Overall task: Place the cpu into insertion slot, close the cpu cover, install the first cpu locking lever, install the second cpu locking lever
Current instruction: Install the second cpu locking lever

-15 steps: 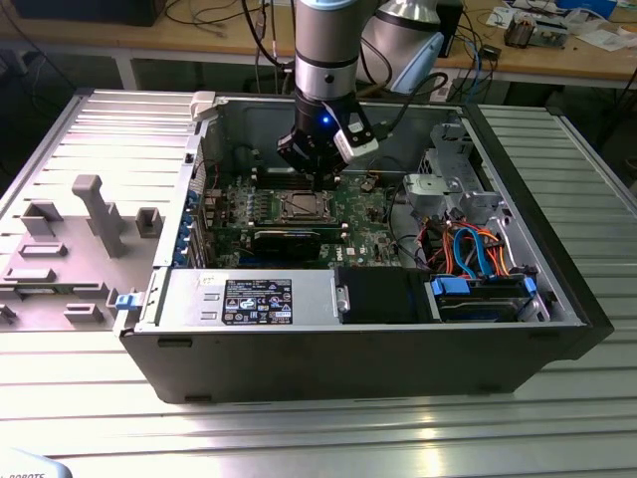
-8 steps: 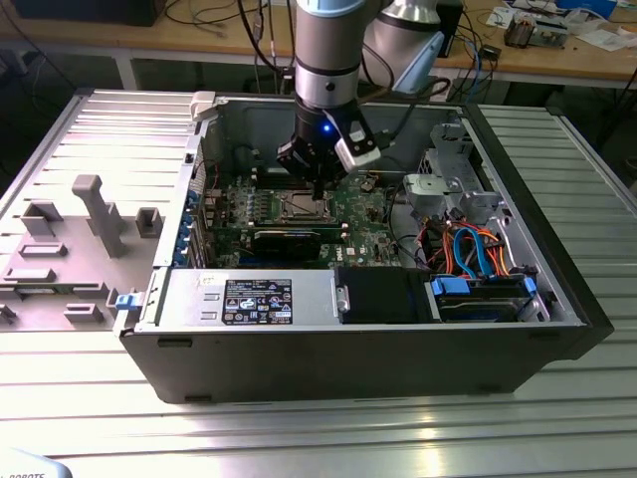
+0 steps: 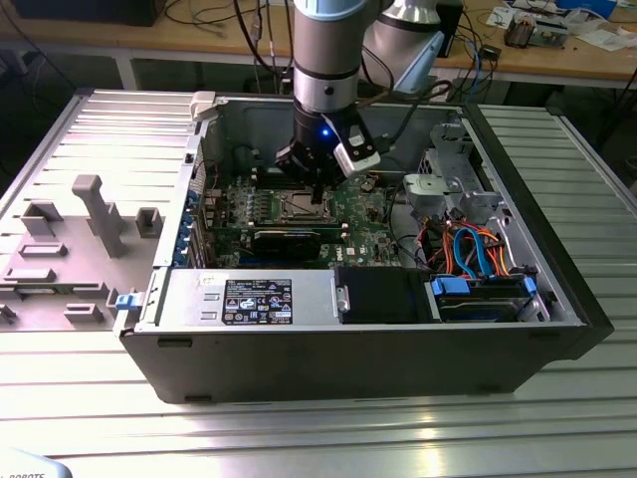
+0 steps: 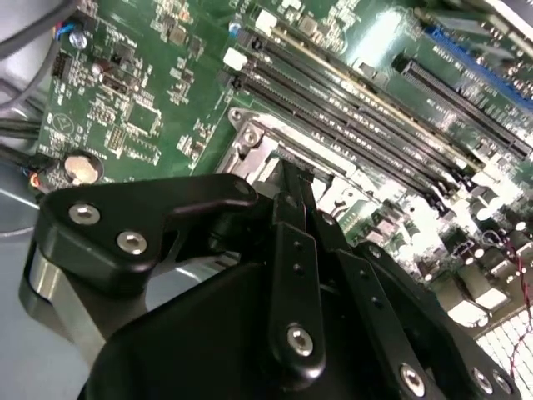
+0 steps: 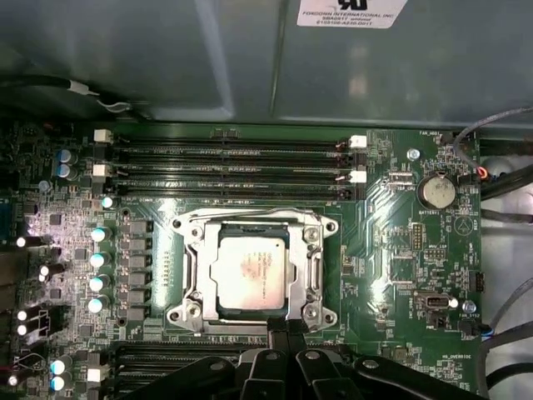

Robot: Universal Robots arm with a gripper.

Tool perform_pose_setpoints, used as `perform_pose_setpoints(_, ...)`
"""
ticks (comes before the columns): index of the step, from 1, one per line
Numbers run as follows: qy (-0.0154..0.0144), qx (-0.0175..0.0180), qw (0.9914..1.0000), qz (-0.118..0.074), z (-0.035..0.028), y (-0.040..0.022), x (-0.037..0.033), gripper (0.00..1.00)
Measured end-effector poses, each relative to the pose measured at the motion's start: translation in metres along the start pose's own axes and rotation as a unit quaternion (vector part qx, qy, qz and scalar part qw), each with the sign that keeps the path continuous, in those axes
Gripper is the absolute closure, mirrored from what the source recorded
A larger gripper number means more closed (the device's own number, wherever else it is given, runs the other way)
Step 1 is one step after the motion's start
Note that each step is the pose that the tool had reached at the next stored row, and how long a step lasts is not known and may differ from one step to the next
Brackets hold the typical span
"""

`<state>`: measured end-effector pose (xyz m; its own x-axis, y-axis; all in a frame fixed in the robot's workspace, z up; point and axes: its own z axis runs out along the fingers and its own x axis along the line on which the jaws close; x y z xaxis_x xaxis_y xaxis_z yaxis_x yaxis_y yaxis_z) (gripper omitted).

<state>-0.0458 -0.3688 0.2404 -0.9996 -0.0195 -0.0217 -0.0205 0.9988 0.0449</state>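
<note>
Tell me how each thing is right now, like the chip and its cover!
cpu: seated flat, metal top up.
cpu cover: closed down around the cpu.
memory slots: empty but for one stick.
computer case: lying on its side, side panel off.
gripper: low, at the cpu cover's edge.

— Where does the cpu (image 5: 251, 272) lie?

— Flat in the insertion slot (image 5: 196, 268) on the green board, silver top facing up at me.

— And the cpu cover (image 5: 315, 268)?

— Its thin silver frame lies down around the chip, the top showing through its cut-out.
</note>
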Motion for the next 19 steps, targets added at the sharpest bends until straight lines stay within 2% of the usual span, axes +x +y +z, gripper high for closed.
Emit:
perform_pose_setpoints(4,0.0,0.0001,1.0,0.0,-0.0002,-0.0119,0.0011,0.89)
perform_pose_setpoints(6,0.0,0.0001,1.0,0.0,-0.0003,-0.0158,0.0069,0.89)
perform_pose_setpoints(10,0.0,0.0001,1.0,0.0,-0.0002,-0.0176,0.0153,0.89)
perform_pose_setpoints(19,0.0,0.0001,1.0,0.0,-0.0003,-0.0176,0.0162,0.89)
